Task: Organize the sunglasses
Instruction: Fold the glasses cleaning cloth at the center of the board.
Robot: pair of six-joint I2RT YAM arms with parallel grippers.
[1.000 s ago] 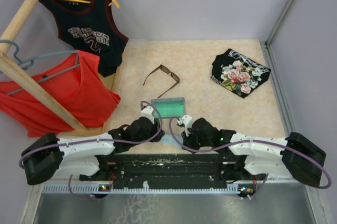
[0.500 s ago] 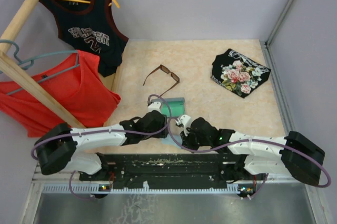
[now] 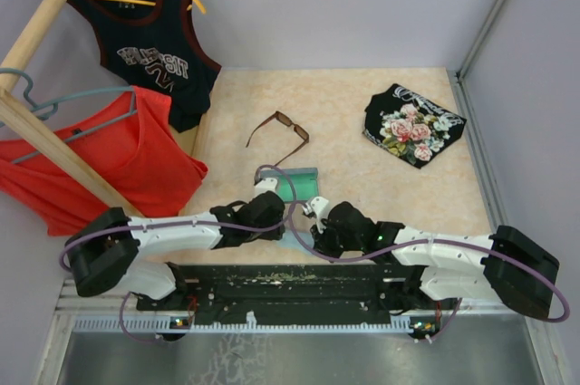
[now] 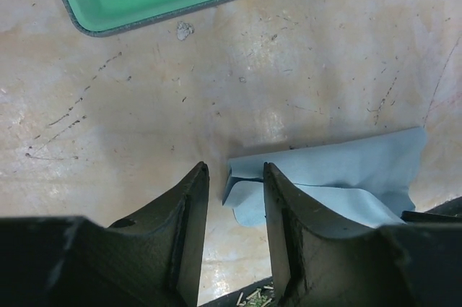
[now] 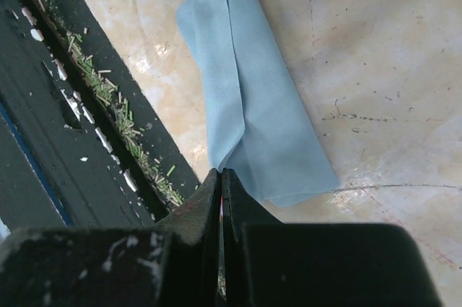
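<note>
One thing is getting my arms' attention right now, and it is not the eyewear. The brown, thin-framed sunglasses with dark lenses lie on the beige mottled tabletop, temple arms spread. They sit beyond the open oblong case with its green lining and grey rim, near it but not touching, and no finger is anywhere close to them.

Both wrists are down at the near edge over the light blue cloth, which lies doubled over into a long strip just in front of the black base rail. The left gripper has its jaws a narrow way apart, with the strip's folded corner showing in the gap between the tips. The gap is too wide to be a pinch on thin fabric, so I read it as holding nothing. The right gripper is pressed fully closed, its tips at the strip's other end. Whether a bit of fabric is nipped there I cannot tell.

My judgement is that the job is at an early stage. The case is open and the cloth is partly folded. The glasses have yet to be picked up, folded and laid in the green tray, and the case closed.
</note>
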